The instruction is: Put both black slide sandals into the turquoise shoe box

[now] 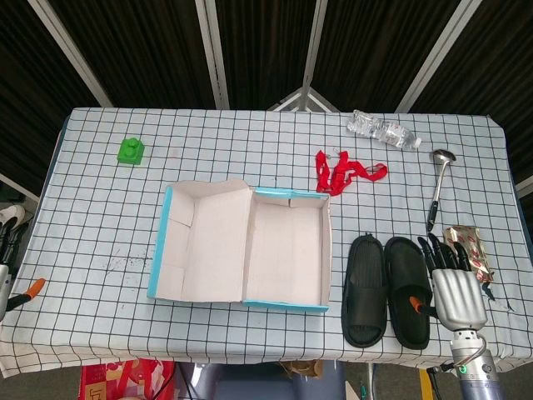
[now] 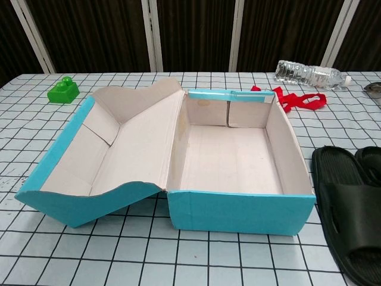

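Observation:
The turquoise shoe box (image 1: 287, 305) stands open at the table's middle, its lid (image 1: 200, 246) folded out to the left and its inside empty. The chest view shows the box (image 2: 238, 211) close up. Two black slide sandals lie side by side right of it, the left sandal (image 1: 364, 287) and the right sandal (image 1: 406, 287). The chest view catches the near sandal (image 2: 348, 208) and an edge of the other sandal (image 2: 372, 159). My right hand (image 1: 455, 287) hovers flat beside the right sandal, fingers stretched out, thumb reaching over its strap. Only a sliver of my left hand (image 1: 10, 250) shows, at the left edge.
A green block (image 1: 131, 151) sits far left. A red strap (image 1: 346, 172), a water bottle (image 1: 383, 131) and a ladle (image 1: 437, 187) lie behind the sandals. A snack packet (image 1: 470, 250) rests by my right hand's fingers. The table's front edge is close to the sandals.

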You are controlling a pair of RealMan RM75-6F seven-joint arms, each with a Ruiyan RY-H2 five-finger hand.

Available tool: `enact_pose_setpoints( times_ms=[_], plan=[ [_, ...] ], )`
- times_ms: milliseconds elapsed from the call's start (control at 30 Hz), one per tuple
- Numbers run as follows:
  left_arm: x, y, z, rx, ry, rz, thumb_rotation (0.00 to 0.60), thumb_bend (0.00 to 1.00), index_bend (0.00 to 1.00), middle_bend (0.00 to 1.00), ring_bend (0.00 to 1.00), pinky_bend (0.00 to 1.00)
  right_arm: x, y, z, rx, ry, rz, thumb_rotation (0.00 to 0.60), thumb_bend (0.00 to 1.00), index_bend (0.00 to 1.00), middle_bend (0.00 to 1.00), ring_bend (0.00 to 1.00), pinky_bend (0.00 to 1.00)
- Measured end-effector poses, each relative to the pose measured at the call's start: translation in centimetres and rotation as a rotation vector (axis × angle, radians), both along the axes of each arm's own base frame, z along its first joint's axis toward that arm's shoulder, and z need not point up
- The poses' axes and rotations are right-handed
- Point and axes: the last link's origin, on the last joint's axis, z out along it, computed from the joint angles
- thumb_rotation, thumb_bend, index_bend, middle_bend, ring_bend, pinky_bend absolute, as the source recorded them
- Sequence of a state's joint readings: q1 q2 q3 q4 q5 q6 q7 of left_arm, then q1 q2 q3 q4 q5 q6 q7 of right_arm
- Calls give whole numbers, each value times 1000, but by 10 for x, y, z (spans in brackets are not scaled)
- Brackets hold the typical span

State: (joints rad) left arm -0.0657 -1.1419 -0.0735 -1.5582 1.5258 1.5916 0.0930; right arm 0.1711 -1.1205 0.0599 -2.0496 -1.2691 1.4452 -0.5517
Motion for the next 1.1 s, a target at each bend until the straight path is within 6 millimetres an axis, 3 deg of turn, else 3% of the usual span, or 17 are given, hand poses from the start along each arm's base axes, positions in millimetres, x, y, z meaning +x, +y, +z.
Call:
enact_pose_setpoints(
  times_ms=[200, 667, 867, 1100],
  plan=[
    [-1, 0, 3, 3, -2, -2, 600, 265, 48, 0, 0, 10, 1, 2, -1, -24, 7, 15, 600, 118, 44, 41, 112, 52],
    [-5, -2, 21, 90, -28, -25, 600, 265, 48, 0, 0, 10, 3, 46, -9, -13, 33, 9, 600, 104, 44, 41, 112, 52],
    [-1, -8, 27, 121, -39, -72, 600, 265, 48, 0, 0, 10, 1, 62, -25, 33, 10, -17, 600, 104, 44, 39, 112, 52],
    [-2, -9, 27, 120, -48, -72, 600, 265, 48, 0, 0, 10, 1, 64, -51, 105, -51, -48, 600, 103, 44, 33, 112, 52]
  ],
)
